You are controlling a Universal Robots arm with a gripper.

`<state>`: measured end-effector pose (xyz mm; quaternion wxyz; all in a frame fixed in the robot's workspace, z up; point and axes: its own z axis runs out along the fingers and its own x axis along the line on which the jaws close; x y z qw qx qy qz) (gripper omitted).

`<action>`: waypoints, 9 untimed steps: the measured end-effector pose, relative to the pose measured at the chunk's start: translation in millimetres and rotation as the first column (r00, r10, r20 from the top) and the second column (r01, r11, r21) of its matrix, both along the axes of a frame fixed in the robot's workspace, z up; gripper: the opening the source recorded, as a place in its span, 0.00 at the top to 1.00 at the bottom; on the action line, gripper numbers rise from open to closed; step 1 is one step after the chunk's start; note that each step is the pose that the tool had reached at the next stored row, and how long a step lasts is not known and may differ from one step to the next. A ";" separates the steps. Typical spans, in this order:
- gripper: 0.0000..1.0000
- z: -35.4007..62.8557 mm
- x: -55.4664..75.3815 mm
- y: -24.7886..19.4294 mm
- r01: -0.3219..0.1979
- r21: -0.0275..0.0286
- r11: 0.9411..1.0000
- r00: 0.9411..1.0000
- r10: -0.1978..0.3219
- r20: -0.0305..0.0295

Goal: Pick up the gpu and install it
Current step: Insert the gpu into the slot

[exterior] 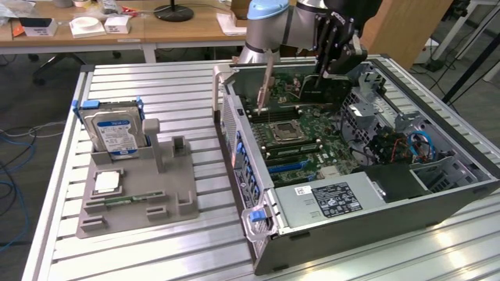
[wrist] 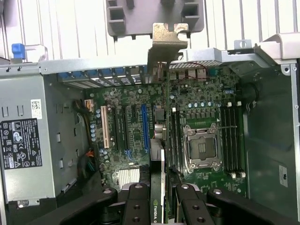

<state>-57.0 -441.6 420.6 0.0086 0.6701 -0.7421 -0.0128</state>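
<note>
My gripper (exterior: 328, 73) hangs over the far end of the open computer case (exterior: 437, 196), shut on the gpu. The gpu (wrist: 162, 164) is held on edge above the motherboard (wrist: 136, 140). Its silver end bracket (exterior: 265, 82) points down toward the case's rear wall. In the wrist view, the card runs edge-on between my two black fingers (wrist: 138, 204), with the bracket (wrist: 166, 42) at its far end. It hovers roughly over the expansion slots, close to the blue slot (wrist: 144, 124). Whether it touches a slot I cannot tell.
A grey parts holder (exterior: 175, 202) on the slatted table carries an upright hard drive (exterior: 116, 133), a processor chip (exterior: 107, 181) and a memory stick (exterior: 129, 199). Inside the case are the power supply (exterior: 328, 199), the processor socket (wrist: 202, 150) and cables (exterior: 418, 146).
</note>
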 end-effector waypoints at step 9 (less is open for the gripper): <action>0.74 0.0 0.0 0.0 -0.052 0.000 0.999 0.999 0.052 0.000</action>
